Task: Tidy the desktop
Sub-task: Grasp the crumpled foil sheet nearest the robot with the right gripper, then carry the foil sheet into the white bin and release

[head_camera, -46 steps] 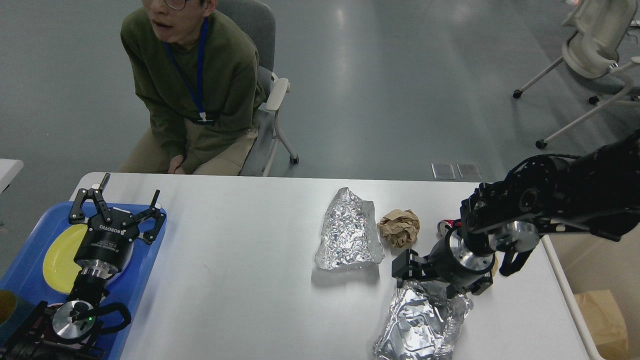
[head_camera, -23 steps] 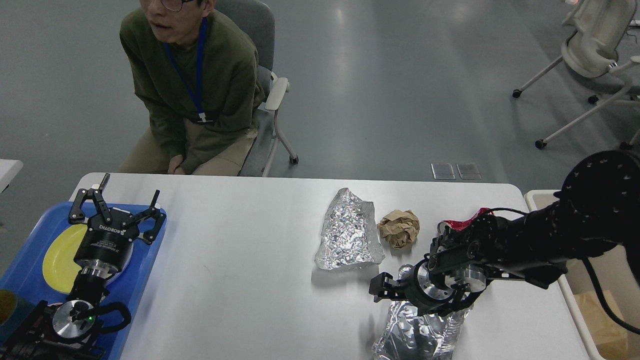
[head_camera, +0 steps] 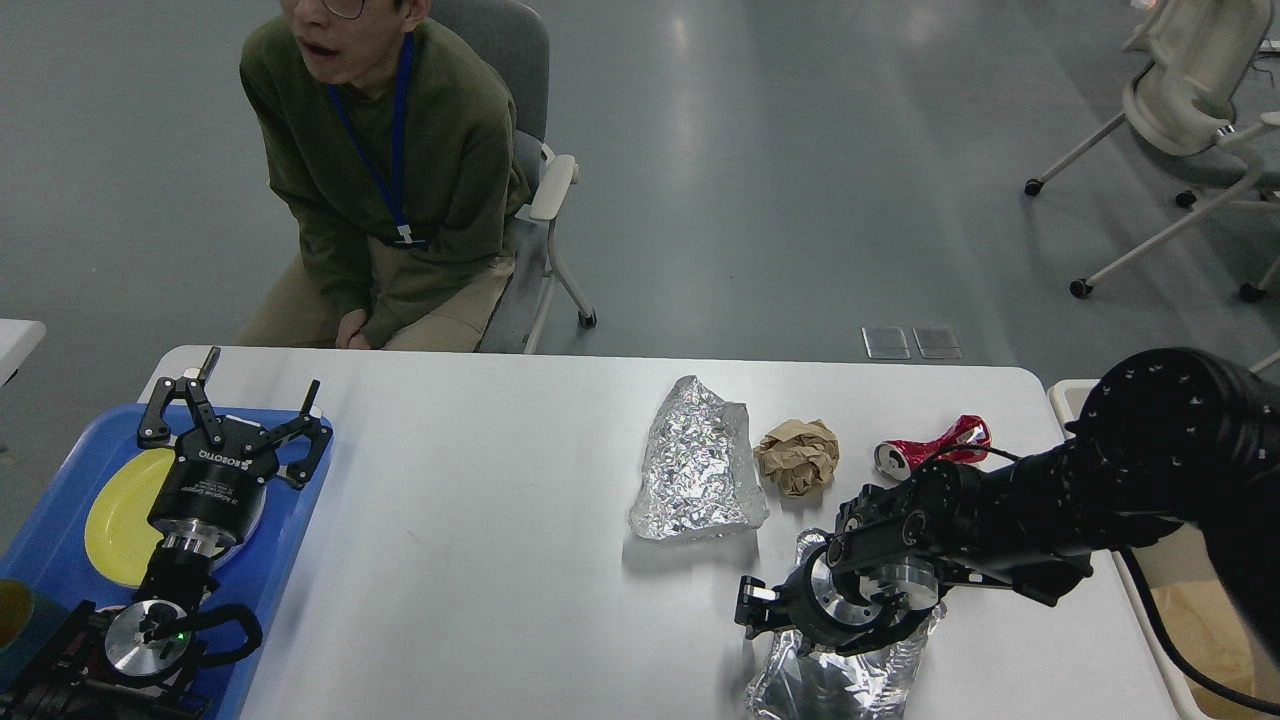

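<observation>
A white desktop (head_camera: 480, 520) fills the foreground before a seated man in a green sweater (head_camera: 390, 170). The robot's right gripper (head_camera: 748, 610) lies low over a crumpled foil bag (head_camera: 830, 680) at the near edge, its fingers too dark to tell apart. The left gripper (head_camera: 235, 415) hangs over a blue tray (head_camera: 290, 540) holding a yellow plate (head_camera: 115, 520), fingers spread wide. Another foil wad (head_camera: 695, 465), a brown paper ball (head_camera: 798, 455) and a crushed red can (head_camera: 930, 447) sit mid-table.

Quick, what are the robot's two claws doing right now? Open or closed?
Left gripper: open, holding nothing, above the blue tray.
Right gripper: cannot tell whether open or closed; it is low at the crumpled foil.
</observation>
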Action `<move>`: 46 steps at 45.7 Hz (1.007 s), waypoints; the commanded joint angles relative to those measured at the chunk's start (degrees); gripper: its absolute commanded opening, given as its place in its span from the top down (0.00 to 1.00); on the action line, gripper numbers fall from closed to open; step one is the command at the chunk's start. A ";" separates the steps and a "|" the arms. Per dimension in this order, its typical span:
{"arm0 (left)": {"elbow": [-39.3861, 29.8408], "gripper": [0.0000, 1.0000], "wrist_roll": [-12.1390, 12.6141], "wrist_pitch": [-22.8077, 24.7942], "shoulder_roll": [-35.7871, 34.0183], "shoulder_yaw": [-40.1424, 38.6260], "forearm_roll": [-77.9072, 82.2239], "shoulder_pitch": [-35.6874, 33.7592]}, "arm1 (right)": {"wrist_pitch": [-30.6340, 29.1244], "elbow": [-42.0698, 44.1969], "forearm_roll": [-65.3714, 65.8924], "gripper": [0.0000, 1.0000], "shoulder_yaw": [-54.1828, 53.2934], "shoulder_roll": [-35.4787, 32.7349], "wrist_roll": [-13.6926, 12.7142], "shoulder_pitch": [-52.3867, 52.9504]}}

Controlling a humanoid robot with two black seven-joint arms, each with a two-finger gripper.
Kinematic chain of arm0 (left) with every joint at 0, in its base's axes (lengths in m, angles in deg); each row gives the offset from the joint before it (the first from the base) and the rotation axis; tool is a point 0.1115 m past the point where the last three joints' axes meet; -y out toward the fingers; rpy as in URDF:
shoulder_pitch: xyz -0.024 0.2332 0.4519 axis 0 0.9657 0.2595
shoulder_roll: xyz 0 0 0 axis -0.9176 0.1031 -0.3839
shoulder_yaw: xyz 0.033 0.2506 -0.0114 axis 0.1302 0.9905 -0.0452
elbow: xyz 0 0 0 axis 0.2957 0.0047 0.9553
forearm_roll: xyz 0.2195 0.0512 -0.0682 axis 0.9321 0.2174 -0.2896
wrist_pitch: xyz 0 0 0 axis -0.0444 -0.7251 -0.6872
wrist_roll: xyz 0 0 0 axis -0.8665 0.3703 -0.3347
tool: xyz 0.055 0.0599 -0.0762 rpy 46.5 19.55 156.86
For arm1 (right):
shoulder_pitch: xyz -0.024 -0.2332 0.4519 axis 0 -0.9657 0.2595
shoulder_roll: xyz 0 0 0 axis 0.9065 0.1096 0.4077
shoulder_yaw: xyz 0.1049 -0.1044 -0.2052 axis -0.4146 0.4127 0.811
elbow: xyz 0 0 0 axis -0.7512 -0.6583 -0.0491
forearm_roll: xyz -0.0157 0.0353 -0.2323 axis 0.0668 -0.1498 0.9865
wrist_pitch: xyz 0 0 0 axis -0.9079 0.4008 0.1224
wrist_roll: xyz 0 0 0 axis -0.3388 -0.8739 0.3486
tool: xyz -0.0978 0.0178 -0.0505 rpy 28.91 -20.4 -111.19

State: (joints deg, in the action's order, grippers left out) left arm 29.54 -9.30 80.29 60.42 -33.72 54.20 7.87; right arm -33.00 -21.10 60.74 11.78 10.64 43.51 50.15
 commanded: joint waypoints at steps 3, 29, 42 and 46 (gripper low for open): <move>0.00 0.04 0.00 0.00 0.00 0.00 0.00 0.00 | -0.56 -0.09 0.00 0.97 0.00 0.29 -0.03 -0.41; 0.00 0.04 0.00 0.00 0.00 0.00 0.00 0.00 | -1.88 -3.07 -1.58 1.00 0.00 0.47 -0.12 2.31; 0.00 0.04 0.00 0.00 0.00 0.00 0.00 0.00 | -4.52 -14.93 -5.01 1.00 1.32 -4.80 -0.12 13.20; 0.00 0.04 0.00 0.00 0.00 0.00 0.00 0.00 | -5.05 -20.55 -6.32 1.00 3.77 -7.70 -0.12 19.86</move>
State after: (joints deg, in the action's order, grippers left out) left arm 29.51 -9.30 80.29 60.41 -33.72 54.20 7.87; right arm -37.41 -35.87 55.85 13.22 5.84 43.38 63.29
